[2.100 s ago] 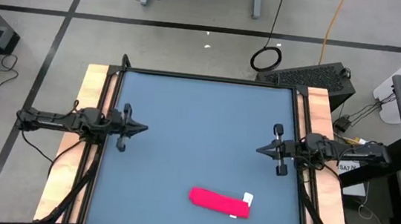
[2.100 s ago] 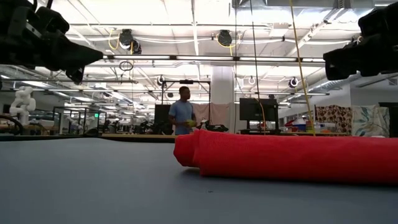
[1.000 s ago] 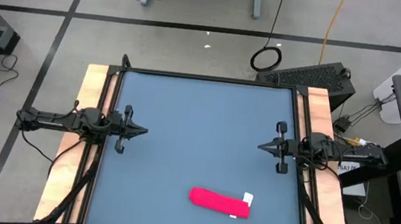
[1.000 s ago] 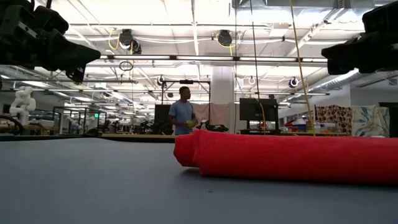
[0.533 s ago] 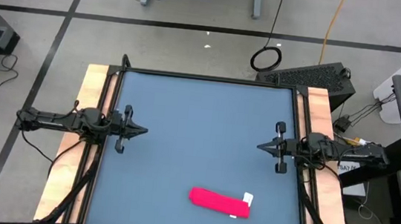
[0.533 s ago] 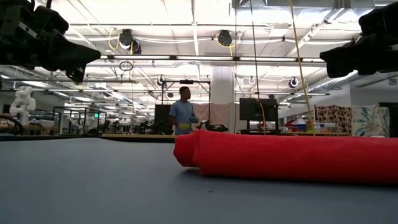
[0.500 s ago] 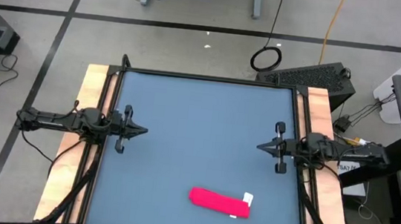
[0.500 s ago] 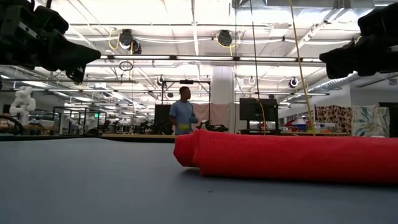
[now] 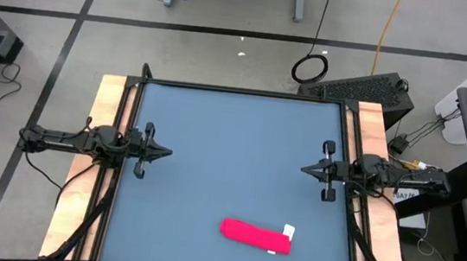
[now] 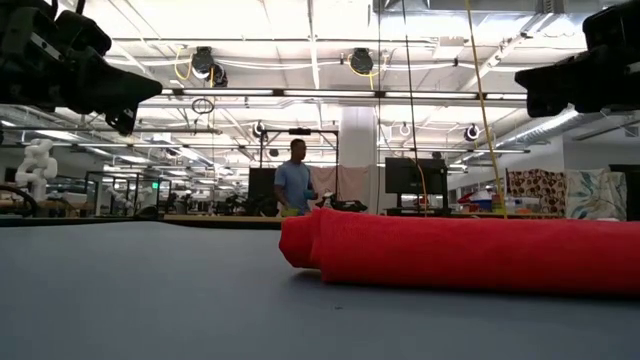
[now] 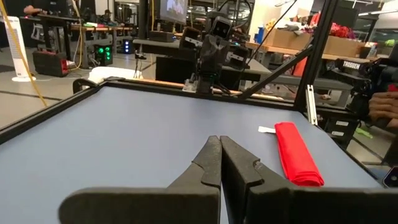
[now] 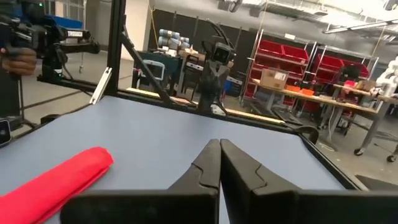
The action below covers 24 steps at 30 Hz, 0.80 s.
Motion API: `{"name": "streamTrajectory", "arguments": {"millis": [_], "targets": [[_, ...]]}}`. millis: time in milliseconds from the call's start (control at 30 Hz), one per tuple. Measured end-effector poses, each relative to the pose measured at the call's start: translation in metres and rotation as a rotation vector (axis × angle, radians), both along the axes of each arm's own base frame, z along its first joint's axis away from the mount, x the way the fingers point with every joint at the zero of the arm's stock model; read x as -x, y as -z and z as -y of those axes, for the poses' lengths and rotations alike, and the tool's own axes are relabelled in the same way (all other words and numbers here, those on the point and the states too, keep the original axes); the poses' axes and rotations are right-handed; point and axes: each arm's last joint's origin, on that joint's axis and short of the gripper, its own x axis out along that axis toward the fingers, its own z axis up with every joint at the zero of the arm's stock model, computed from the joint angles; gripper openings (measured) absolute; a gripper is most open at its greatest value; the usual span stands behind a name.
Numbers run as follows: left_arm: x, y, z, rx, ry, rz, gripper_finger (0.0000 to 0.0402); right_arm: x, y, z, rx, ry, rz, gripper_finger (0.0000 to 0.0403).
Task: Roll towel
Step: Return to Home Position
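Rolled towel point(image 9: 255, 234) lies crosswise, nearer the right gripper point(image 9: 304, 170) than the left gripper point(image 9: 165, 150), both hanging well clear, jaws pressed together

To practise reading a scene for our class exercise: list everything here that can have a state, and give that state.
towel: rolled into a tube, lying free on the blue table, white tag at one end.
left gripper: shut, empty, raised at the table's left side.
right gripper: shut, empty, raised at the table's right side.
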Motion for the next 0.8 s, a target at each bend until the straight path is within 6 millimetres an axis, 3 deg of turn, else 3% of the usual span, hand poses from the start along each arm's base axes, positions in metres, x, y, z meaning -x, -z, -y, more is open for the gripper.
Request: {"name": "streamTrajectory", "arguments": {"millis": [433, 800], "targets": [[0.0, 0.0, 0.0001, -0.035, 0.003, 0.001, 0.0, -0.0009, 0.004, 0.0007, -0.144, 0.02, -0.046, 0.0], [0.0, 0.0, -0.0008, -0.081, -0.005, 0.001, 0.0, -0.0009, 0.0041, 0.0007, -0.145, 0.02, -0.046, 0.0]]}}
